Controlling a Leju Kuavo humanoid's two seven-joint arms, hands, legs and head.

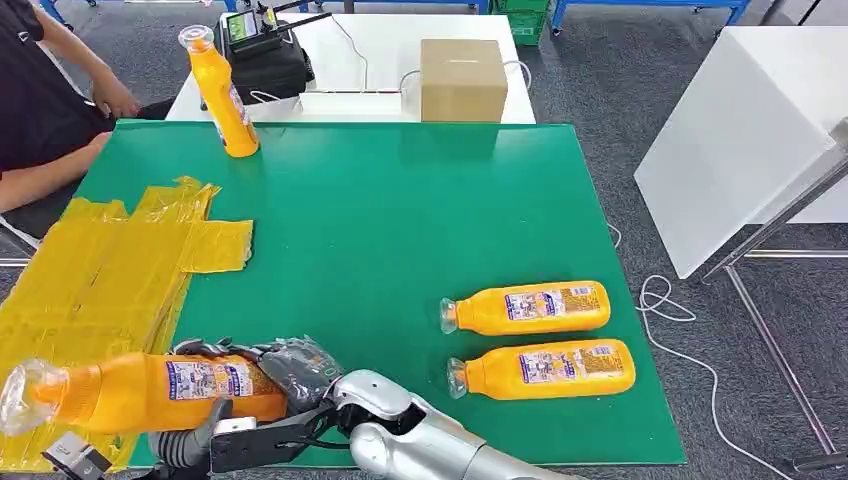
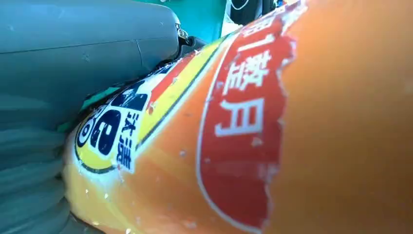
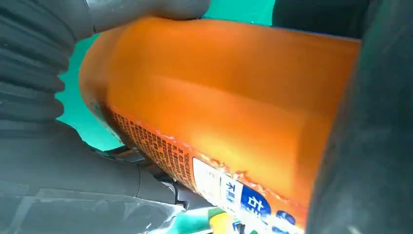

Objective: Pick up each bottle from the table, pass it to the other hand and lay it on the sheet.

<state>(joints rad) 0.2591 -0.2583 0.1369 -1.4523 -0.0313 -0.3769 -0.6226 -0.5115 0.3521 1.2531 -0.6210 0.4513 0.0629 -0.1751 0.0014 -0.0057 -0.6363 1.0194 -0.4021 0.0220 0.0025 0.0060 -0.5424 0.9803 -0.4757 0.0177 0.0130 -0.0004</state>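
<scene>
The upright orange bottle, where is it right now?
In the head view the upright orange bottle stands at the green mat's far left corner, near a person's hand and left of the cardboard box.

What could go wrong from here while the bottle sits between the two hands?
1. The held bottle is mid-handover, with the right hand around its base and the left hand beneath it; if one lets go early it may drop.
2. Its neck overhangs the crinkled yellow sheet, so once laid down it might roll.
3. A person's arm rests beside the sheet and could be bumped.
</scene>
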